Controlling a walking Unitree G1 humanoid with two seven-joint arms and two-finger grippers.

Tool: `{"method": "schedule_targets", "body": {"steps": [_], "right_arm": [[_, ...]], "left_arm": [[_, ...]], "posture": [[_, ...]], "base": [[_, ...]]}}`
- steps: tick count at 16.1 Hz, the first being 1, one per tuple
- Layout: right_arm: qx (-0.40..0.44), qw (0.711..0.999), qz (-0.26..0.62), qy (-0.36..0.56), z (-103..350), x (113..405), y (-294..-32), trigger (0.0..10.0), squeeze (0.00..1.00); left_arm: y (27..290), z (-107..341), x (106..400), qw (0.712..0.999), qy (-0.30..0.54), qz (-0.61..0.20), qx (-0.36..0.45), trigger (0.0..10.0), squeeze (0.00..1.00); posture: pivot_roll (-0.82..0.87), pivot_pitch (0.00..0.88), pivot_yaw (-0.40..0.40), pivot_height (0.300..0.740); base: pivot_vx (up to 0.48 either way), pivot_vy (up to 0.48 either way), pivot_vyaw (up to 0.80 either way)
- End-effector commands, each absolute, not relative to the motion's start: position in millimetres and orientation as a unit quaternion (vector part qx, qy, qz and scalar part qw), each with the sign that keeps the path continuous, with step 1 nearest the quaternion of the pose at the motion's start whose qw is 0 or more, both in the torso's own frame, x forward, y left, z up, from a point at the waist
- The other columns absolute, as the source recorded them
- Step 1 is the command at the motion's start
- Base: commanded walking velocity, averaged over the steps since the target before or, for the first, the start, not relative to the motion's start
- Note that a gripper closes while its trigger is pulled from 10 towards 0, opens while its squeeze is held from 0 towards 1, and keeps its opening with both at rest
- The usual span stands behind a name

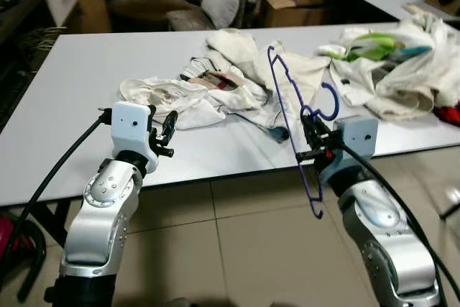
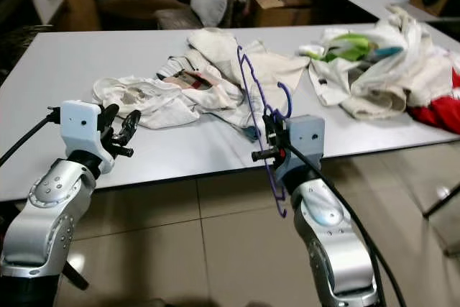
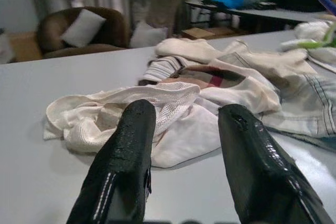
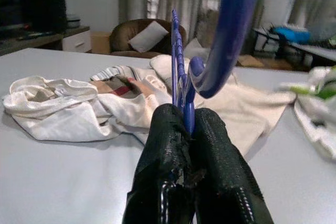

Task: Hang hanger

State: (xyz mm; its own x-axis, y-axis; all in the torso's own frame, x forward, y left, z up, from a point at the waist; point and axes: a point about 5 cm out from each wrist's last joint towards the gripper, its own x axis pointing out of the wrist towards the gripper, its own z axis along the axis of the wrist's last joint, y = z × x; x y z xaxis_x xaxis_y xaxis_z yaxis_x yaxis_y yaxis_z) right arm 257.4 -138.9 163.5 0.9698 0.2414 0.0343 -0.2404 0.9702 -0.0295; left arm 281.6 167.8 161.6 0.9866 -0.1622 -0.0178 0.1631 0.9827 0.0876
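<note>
At the bench (image 1: 86, 91) edge, head views: the right gripper (image 1: 310, 136) is gripping the blue hanger (image 1: 282, 91) upright. Left wrist view: fingers (image 3: 126, 145) are standing apart, empty. Right wrist view: fingers (image 4: 165, 145) are clamping the hanger. Carrying step; a rail is needed next.

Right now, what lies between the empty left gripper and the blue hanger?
A heap of white clothes on the white table, seen in the left eye view.
</note>
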Motion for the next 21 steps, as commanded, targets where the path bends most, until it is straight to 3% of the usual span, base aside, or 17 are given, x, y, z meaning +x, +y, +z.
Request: {"method": "schedule_targets", "body": {"steps": [1, 9, 14, 21], "right_arm": [[-0.005, 0.992, 0.126, -0.018, 168.8, 259.5, -145.0, 10.0, 0.00], [0.035, 0.991, 0.130, 0.002, 163.0, 259.5, -147.2, 10.0, 0.00], [0.032, 0.994, 0.108, 0.005, 159.3, 258.2, -156.9, 10.0, 0.00], [-0.015, 0.990, 0.140, 0.014, 153.8, 253.3, -163.1, 10.0, 0.00]], "left_arm": [[162.0, 160.1, 281.7, 0.995, 0.006, -0.087, 0.045, 10.0, 0.00], [151.9, 158.2, 283.3, 0.991, -0.002, -0.126, 0.047, 10.0, 0.00], [151.6, 153.2, 282.7, 0.987, 0.006, -0.148, 0.065, 10.0, 0.00], [156.4, 149.0, 287.1, 0.983, 0.014, -0.147, 0.107, 10.0, 0.00]], "posture": [[-0.10, 0.000, -0.024, 0.740], [-0.10, 0.000, -0.035, 0.740], [-0.11, 0.000, -0.032, 0.740], [-0.12, 0.000, -0.022, 0.740]], "base": [[0.000, 0.000, 0.00], [0.000, 0.000, -0.10], [0.294, 0.000, -0.71], [0.321, 0.000, 0.00]]}}
